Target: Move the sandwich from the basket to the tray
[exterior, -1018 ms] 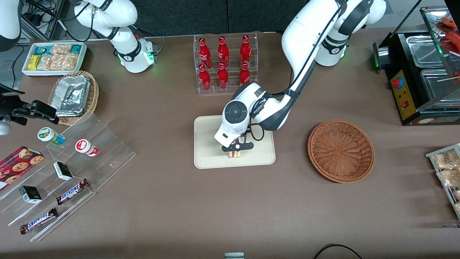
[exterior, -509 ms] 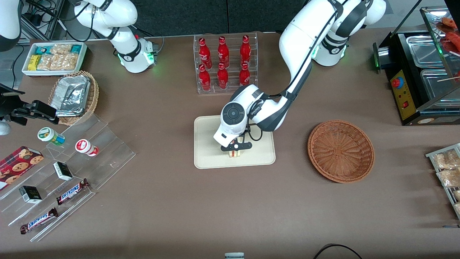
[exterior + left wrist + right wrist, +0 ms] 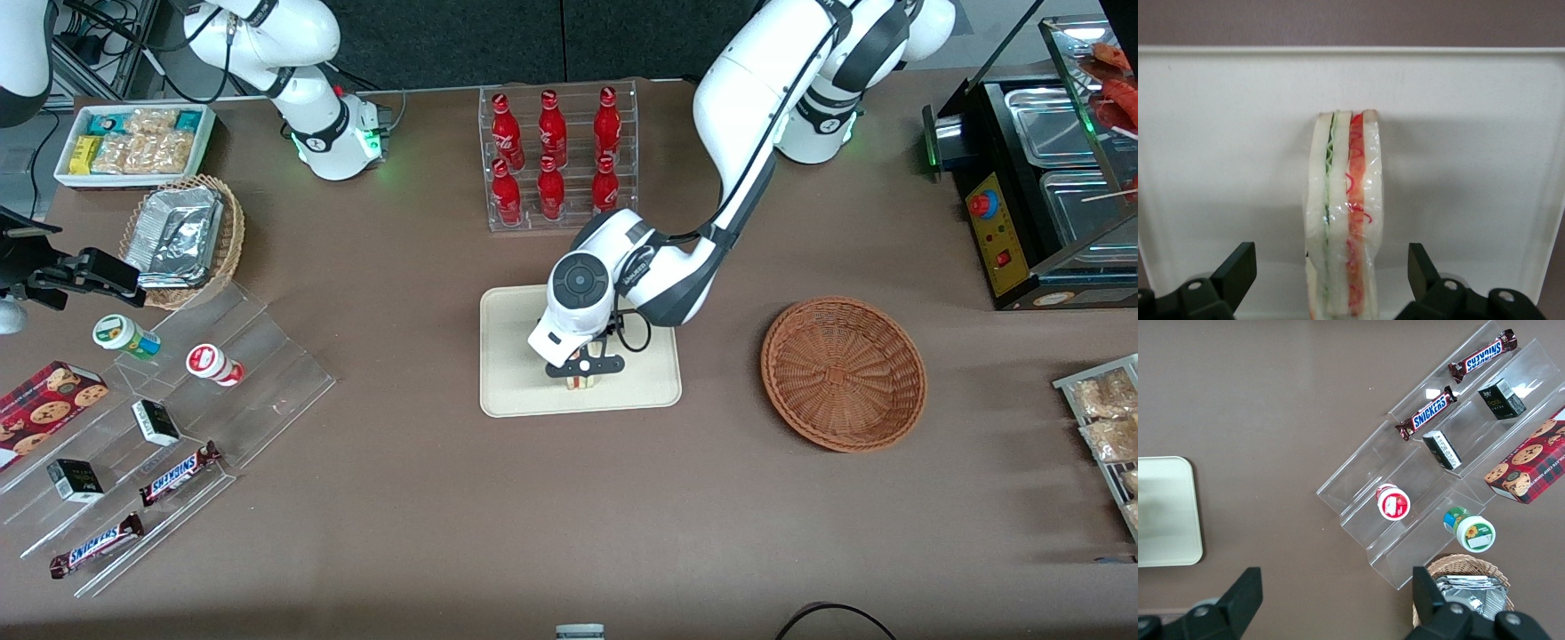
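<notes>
The sandwich (image 3: pixel 582 383) stands on its edge on the cream tray (image 3: pixel 516 391), in the middle of the tray. My left gripper (image 3: pixel 584 368) hangs straight over it, open. In the left wrist view the wrapped sandwich (image 3: pixel 1345 220) rises between the two black fingers (image 3: pixel 1238 273), and a gap shows on each side of it. The tray's bare floor (image 3: pixel 1225 147) lies all round it. The reddish-brown basket (image 3: pixel 843 373) sits beside the tray toward the working arm's end, with nothing in it.
A rack of red bottles (image 3: pixel 556 160) stands farther from the front camera than the tray. Toward the parked arm's end are a clear stepped shelf (image 3: pixel 222 391) with snacks, a tan basket with foil trays (image 3: pixel 182 236) and a white snack bin (image 3: pixel 133 142). A food warmer (image 3: pixel 1049 178) is at the working arm's end.
The wrist has shifted only slightly over the tray. The sandwich stays in the same spot on the tray.
</notes>
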Motion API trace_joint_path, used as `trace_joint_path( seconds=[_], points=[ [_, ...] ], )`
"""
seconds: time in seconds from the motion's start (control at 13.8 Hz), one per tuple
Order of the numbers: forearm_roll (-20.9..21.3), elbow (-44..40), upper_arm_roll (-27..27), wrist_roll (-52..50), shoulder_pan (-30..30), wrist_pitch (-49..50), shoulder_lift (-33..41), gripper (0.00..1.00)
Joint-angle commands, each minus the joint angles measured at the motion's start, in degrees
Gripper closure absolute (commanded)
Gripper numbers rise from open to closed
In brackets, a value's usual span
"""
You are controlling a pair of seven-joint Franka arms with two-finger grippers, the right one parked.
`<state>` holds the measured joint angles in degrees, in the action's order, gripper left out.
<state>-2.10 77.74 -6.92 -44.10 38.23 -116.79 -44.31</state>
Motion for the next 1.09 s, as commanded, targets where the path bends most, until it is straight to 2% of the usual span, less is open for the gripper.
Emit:
trace_joint_path(
  seconds=[0.0,0.07,0.22,0.36,0.58,1.02],
  points=[
    [0.6,0.39,4.45,5.24,0.09,4.62,3.69,0.0],
    [0.52,0.48,4.9,7.95,-0.08,6.38,4.83,0.0],
    [-0.27,0.83,9.88,17.86,-0.08,9.2,6.77,0.0],
    [-0.8,2.93,13.58,21.24,-0.08,10.44,9.4,0.0],
    [-1.33,6.7,19.47,31.86,-0.08,12.81,13.36,0.0],
    [-8.71,12.69,30.55,41.81,-0.08,12.37,19.78,0.0]
  ],
)
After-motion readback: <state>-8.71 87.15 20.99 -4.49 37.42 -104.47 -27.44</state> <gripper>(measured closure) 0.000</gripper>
